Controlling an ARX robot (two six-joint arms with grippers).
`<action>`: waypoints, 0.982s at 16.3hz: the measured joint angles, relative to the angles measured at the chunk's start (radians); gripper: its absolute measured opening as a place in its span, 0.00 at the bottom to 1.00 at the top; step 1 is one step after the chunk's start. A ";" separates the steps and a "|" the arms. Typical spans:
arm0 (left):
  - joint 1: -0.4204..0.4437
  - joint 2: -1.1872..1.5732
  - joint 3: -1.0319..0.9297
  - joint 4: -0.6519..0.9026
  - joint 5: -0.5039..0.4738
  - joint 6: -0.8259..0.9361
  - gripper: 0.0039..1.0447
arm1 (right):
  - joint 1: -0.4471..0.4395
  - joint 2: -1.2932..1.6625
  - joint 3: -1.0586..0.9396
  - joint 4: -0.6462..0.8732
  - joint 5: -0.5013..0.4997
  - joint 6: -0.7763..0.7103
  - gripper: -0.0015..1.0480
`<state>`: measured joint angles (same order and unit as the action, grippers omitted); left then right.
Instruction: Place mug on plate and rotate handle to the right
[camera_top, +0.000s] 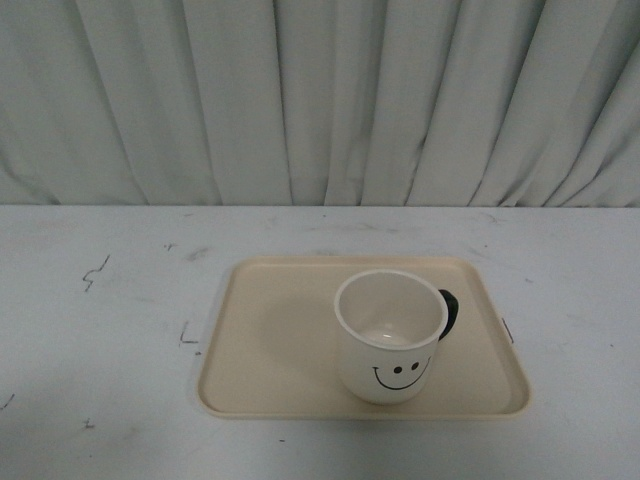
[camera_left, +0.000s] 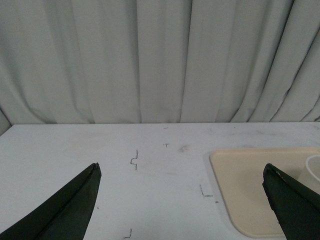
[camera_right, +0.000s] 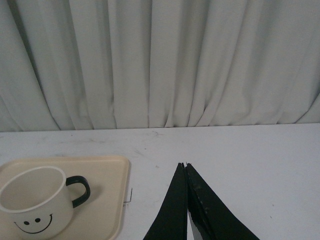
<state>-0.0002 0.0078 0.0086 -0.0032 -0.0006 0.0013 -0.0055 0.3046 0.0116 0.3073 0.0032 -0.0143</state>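
Mug (camera_top: 390, 338) upright on plate (camera_top: 270, 340), handle (camera_top: 449, 311) rightward (task apparently met); left gripper (camera_left: 182, 205) wide open, right gripper (camera_right: 186, 200) closed, both empty: keep clear.

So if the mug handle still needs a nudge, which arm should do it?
Probably the right. The handle points right, on the mug in the plate's right half; the right gripper faces it, shut.
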 joint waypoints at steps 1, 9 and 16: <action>0.000 0.000 0.000 0.000 0.000 0.000 0.94 | 0.000 -0.022 0.000 -0.023 0.000 0.000 0.02; 0.000 0.000 0.000 0.000 0.000 0.000 0.94 | 0.000 -0.239 0.000 -0.297 -0.003 0.000 0.02; 0.000 0.000 0.000 0.000 0.000 0.000 0.94 | 0.000 -0.301 0.000 -0.311 -0.003 0.000 0.46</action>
<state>-0.0002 0.0078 0.0086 -0.0032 -0.0002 0.0010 -0.0055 0.0040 0.0116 -0.0036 0.0002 -0.0143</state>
